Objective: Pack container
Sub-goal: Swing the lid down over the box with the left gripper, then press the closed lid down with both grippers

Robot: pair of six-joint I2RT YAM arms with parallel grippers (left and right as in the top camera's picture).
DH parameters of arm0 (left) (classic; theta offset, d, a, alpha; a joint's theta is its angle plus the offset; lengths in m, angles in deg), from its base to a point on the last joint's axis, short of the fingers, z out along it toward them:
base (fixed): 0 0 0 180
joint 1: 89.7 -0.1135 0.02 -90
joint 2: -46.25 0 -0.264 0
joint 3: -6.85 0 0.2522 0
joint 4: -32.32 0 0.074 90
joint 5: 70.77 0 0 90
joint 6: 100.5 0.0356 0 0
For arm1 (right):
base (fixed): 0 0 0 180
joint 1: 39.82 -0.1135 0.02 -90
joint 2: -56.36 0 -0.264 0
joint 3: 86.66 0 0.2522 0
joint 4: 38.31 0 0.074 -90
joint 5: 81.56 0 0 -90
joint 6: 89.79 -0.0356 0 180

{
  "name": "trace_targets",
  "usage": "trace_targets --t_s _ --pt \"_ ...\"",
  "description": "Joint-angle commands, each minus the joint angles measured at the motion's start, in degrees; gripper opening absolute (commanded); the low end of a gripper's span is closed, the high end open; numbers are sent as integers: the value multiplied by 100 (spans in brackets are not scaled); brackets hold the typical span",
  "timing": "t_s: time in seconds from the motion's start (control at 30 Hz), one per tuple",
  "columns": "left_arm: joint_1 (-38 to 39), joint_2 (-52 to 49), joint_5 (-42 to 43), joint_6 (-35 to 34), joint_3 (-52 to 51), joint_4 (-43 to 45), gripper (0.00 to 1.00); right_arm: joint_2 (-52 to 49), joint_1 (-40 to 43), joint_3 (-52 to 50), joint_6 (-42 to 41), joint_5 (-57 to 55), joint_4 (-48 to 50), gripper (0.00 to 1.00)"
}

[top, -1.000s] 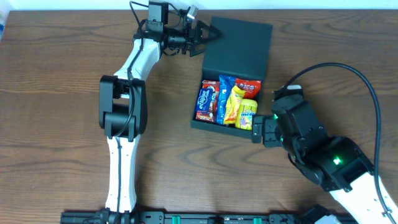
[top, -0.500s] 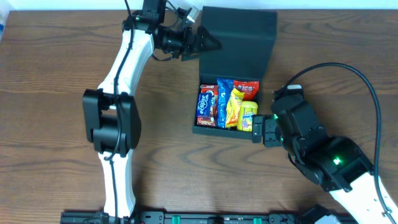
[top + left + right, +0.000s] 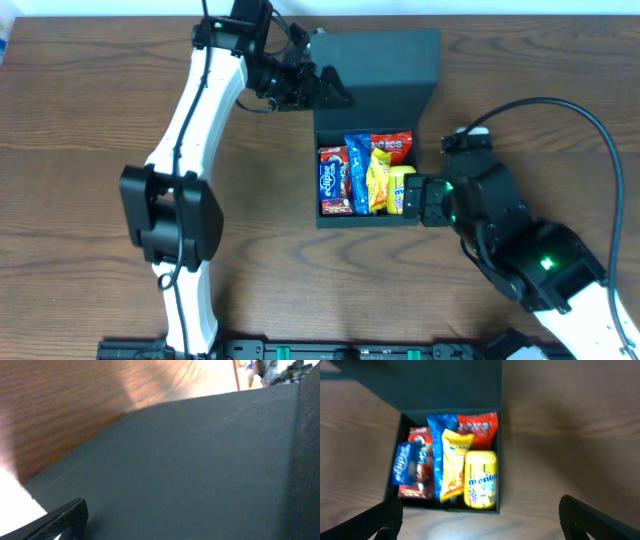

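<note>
Tips wide apart and holding nothing, the right fingers point(image 3: 411, 200) hover at the right wall of the container point(image 3: 365, 222), near its front corner. In the right wrist view both tips frame the open box from the near side.

The left fingers point(image 3: 330, 88) sit at the left edge of the raised lid point(image 3: 380, 62). Whether they are apart or together cannot be told: the left wrist view shows one finger low at the left and otherwise mostly the lid's matte dark face.

The container rests just right of centre on the table point(image 3: 80, 120), its lid folded back towards the far edge. Bare wood lies along its left wall and in front of it, while the right arm crowds its right side.

Inside, snacks fill the box from wall to wall:
- A small blue packet point(image 3: 332, 180) lies at the left on a red one.
- A long blue packet point(image 3: 356, 160) lies beside it.
- A yellow packet point(image 3: 378, 180) comes next.
- A red packet point(image 3: 392, 148) lies in the far right corner.
- A yellow Mentos tub point(image 3: 402, 190) sits against the right wall, nearest the right fingers.
</note>
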Motion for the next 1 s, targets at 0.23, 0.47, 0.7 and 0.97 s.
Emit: trace_targets --t_s 0.23,0.47,0.7,0.97 --pt "50 1071 -688 210 83 -920 96 627 -66 28 26 188 24 99" --pt "50 1589 -1556 140 83 -1453 96 616 -66 28 50 577 22 99" --pt "55 2297 -2966 -387 33 -1849 96 315 -66 28 136 579 151 99" --pt "61 3711 -4109 -1191 -1460 -1423 96 -909 -66 28 199 586 308 99"
